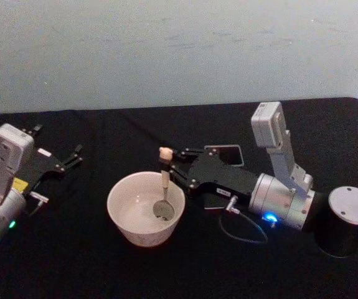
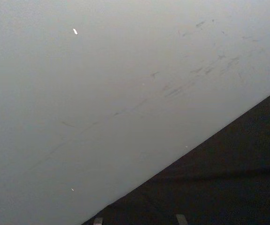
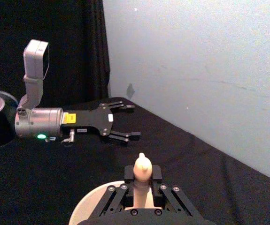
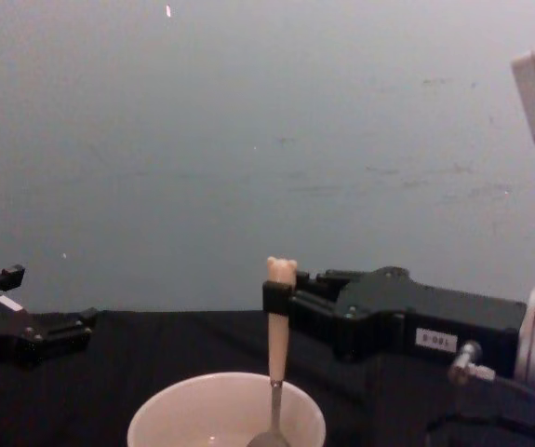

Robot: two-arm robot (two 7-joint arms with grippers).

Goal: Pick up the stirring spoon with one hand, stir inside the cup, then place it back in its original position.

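Note:
The cream-white cup (image 1: 144, 208) sits on the black table, left of centre. My right gripper (image 1: 169, 163) reaches in from the right and is shut on the beige handle of the stirring spoon (image 1: 164, 187). The spoon stands nearly upright, its bear head (image 4: 281, 269) above the fingers and its metal bowl (image 1: 163, 210) down inside the cup (image 4: 226, 415). The right wrist view shows the handle clamped between the fingers just below the bear head, above the cup's rim (image 3: 85, 208). My left gripper (image 1: 57, 149) is parked at the far left with its fingers spread open, also seen as the left gripper (image 3: 124, 121).
A dark grey square holder box (image 1: 225, 154) lies just behind my right gripper. A cable (image 1: 244, 233) plugged into my right gripper hangs in a loop above the black cloth near the right wrist. A pale wall (image 1: 179, 50) closes off the table's far edge.

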